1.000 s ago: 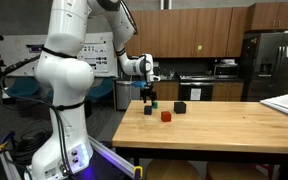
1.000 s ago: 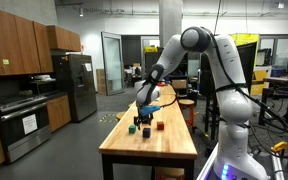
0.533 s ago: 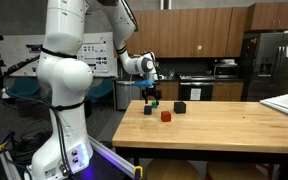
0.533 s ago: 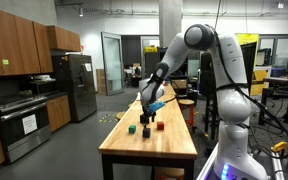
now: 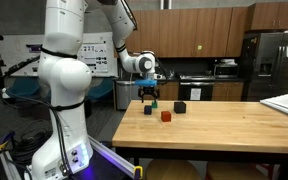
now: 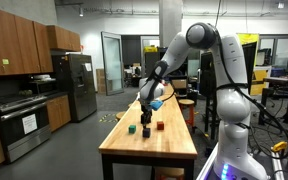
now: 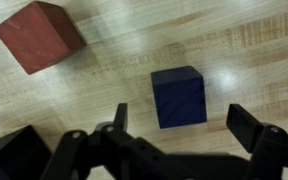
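Currently gripper (image 7: 177, 112) open wide, empty, hanging above blue block (image 7: 179, 97). Blue block rests on wooden table (image 7: 244, 40), framed between 2 fingers in wrist view. Red block (image 7: 41, 36) near blue block, not touching. Risk, judged: any sideways drift while lowering puts 1 finger on block's top edge, tipping or shoving it; closing off-centre twists it out of line.

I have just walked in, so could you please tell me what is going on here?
The robot arm holds its end effector open above a blue cube on the wooden table. In the wrist view the cube sits lined up between the jaws. Nothing is gripped. A red cube lies close by, apart from it.
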You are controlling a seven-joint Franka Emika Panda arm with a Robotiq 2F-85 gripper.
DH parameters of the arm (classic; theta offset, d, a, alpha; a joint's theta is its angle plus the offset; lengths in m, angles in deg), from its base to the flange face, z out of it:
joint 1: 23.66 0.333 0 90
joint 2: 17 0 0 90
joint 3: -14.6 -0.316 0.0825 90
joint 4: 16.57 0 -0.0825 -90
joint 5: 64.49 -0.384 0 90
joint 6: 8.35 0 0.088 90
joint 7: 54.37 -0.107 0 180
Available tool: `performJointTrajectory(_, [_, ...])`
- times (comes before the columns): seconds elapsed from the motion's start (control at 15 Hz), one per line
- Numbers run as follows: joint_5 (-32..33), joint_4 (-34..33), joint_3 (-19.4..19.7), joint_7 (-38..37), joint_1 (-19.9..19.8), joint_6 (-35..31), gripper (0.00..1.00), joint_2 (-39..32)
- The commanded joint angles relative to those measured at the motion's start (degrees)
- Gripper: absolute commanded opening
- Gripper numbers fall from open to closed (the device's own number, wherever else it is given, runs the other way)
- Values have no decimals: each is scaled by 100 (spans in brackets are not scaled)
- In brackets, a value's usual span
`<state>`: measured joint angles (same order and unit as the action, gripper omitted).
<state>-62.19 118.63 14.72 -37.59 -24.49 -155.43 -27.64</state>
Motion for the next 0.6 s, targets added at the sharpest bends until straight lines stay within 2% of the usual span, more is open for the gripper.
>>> performJointTrajectory(0.0, [-186,142,-175,664,-144,131,100,129])
performJointTrajectory(0.53, [-95,-6,-213,1001,-123,254,100,-89])
